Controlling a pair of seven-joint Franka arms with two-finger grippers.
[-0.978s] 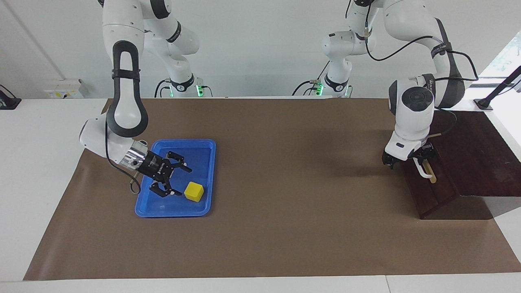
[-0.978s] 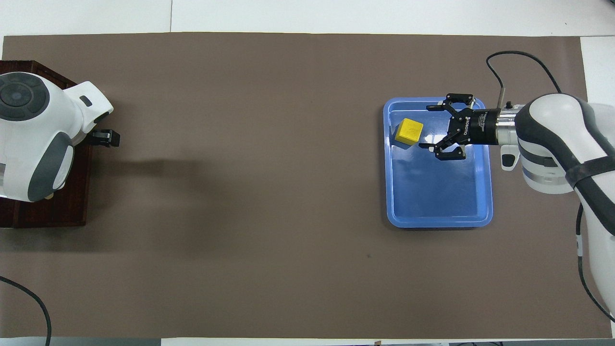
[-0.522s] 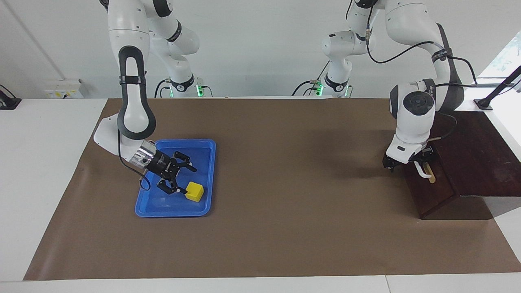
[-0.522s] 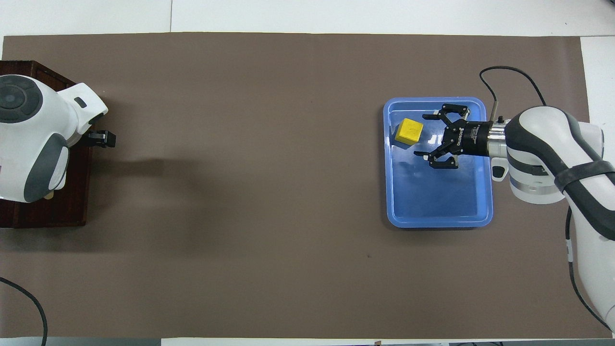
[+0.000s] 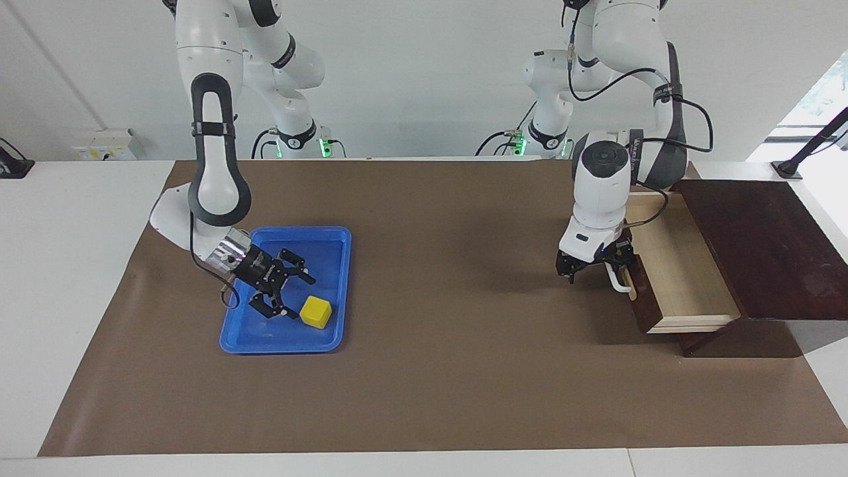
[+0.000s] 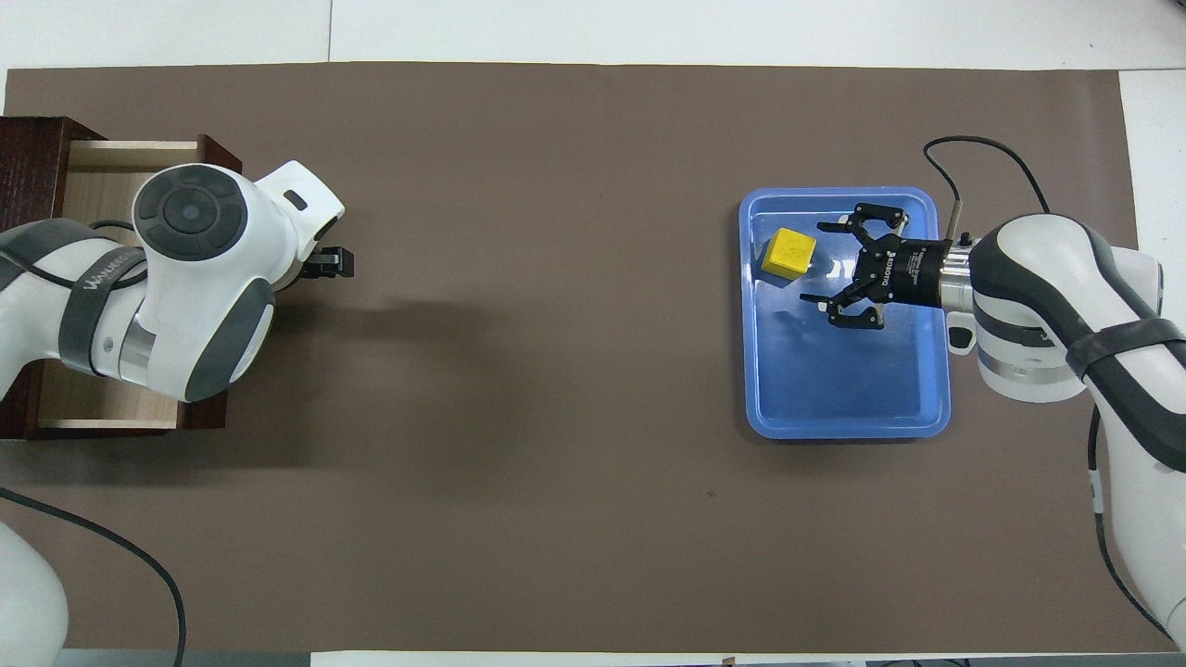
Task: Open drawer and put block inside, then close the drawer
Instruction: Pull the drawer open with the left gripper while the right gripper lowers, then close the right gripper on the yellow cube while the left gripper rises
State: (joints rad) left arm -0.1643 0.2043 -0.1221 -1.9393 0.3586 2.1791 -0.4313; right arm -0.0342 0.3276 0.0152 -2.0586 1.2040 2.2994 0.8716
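Facing view: dark brown wooden drawer (image 5: 682, 281) stands open, left gripper (image 5: 594, 270) hooked wide at its white bar handle (image 5: 620, 281). Right gripper (image 5: 281, 291), spread wide in flat blue plastic tray (image 5: 332, 244), should straddle small yellow cube (image 5: 315, 311) squarely, then close.

White table (image 5: 73, 278) under a brown mat (image 5: 450, 371)

On the mat: a blue tray (image 5: 331, 238) and a dark wooden box (image 5: 768, 245), well apart.

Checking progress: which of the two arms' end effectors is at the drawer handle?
The left end effector, at the white bar handle of the pulled-out dark brown wooden drawer; the right end effector hovers over the blue plastic tray.
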